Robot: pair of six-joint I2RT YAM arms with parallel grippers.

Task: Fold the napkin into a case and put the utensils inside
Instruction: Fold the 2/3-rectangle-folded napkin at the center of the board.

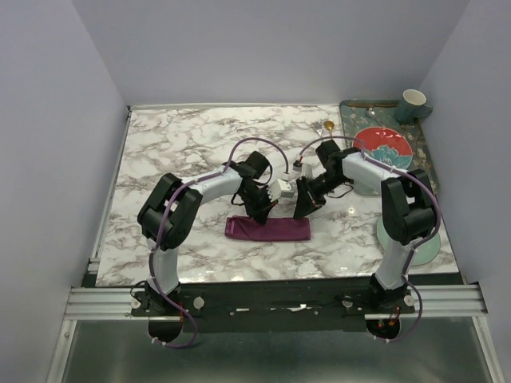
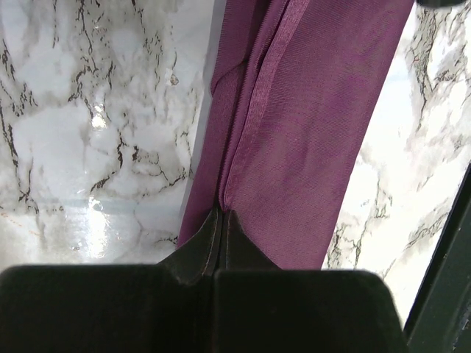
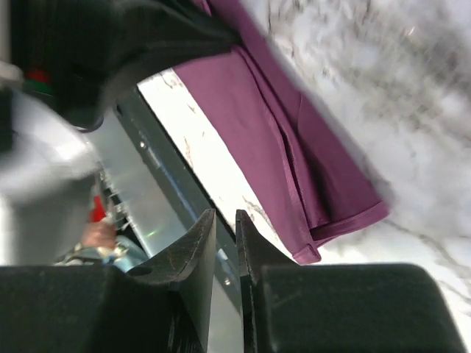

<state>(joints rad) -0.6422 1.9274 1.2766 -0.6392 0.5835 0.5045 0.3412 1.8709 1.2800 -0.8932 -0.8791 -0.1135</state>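
The left gripper [image 2: 222, 215] is pressing its fingers together, pinching a fold of the napkin [image 2: 309, 132], which is lying as a narrow strip on the table [image 1: 176, 152]. The right gripper [image 3: 224, 217] is hovering by the napkin's right end, slightly spread, gripping nothing.

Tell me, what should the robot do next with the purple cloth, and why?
Probably the right gripper should close on the napkin's edge near its right end. The napkin already lies folded into a narrow strip, the left gripper seems to pinch its fold, and the right one's jaws are slightly apart, empty.
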